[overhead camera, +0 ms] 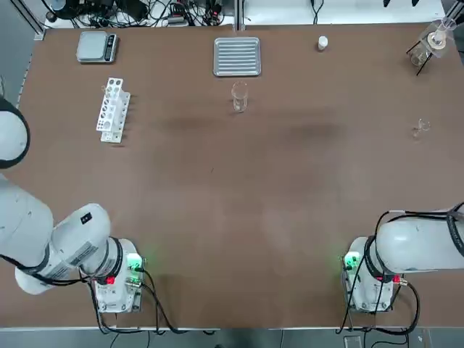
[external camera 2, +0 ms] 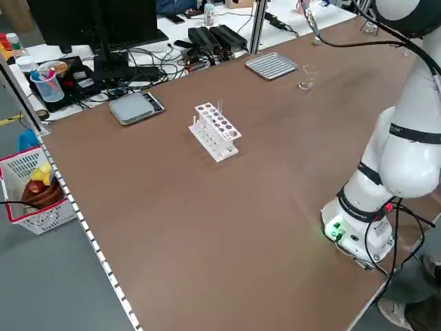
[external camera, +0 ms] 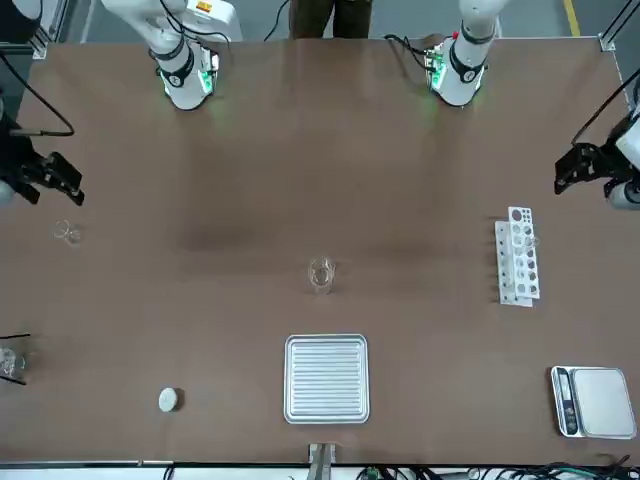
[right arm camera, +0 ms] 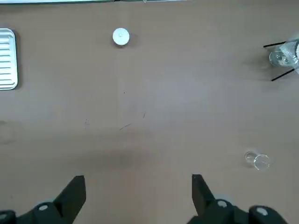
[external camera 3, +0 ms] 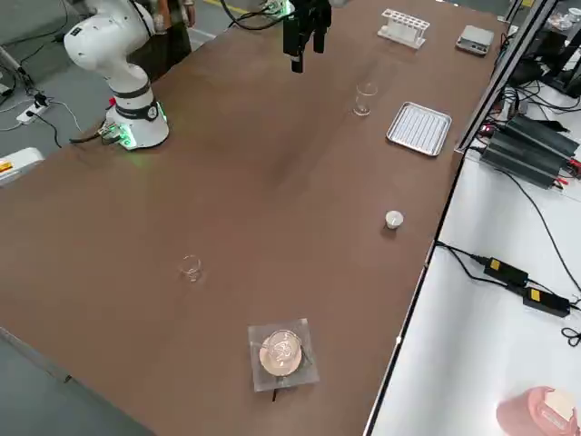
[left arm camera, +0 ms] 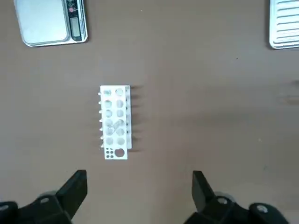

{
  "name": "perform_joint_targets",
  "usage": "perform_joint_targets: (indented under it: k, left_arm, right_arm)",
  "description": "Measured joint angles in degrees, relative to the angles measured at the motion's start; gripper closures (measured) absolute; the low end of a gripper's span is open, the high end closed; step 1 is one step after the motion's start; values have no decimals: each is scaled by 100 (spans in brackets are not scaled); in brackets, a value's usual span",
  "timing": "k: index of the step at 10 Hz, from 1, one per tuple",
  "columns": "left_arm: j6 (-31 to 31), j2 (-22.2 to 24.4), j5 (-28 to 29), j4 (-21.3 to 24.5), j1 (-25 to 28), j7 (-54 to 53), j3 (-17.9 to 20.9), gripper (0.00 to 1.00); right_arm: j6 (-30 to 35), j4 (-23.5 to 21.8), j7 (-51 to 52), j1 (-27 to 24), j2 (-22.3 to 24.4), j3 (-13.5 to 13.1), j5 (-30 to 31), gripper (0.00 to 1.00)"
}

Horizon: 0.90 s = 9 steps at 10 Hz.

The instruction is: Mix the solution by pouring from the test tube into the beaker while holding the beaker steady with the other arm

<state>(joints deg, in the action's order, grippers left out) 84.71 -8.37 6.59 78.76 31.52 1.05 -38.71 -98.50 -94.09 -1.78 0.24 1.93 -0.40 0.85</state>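
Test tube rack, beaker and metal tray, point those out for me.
Test tube rack [left arm camera: 114, 99]: left wrist view, its perforated top
Beaker [external camera: 321, 274]: front view, its glass body
Metal tray [external camera: 326, 379]: front view, its ridged middle

Brown-topped bench [overhead camera: 217, 181] on grey floor [external camera 2: 65, 276], white side table [external camera 3: 490, 336] along one edge, black monitor [external camera 2: 103, 21] amid tangled cables [external camera 2: 148, 65], red-rimmed white basket [external camera 2: 43, 193] beside the bench.
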Motion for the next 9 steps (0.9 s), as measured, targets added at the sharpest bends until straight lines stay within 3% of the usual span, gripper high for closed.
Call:
perform_joint_targets:
  k: [6,9]
  left_arm:
    - [79,186,-204,-64,-2626,-12,2642,1]
    - [75,370,-672,-63,-3203,-91,3447,1]
  right_arm:
    - [-9,-3,0,-3,-1,-5,-2,0]
    - [-59,-5,-1,-4,-1,-7,-3,0]
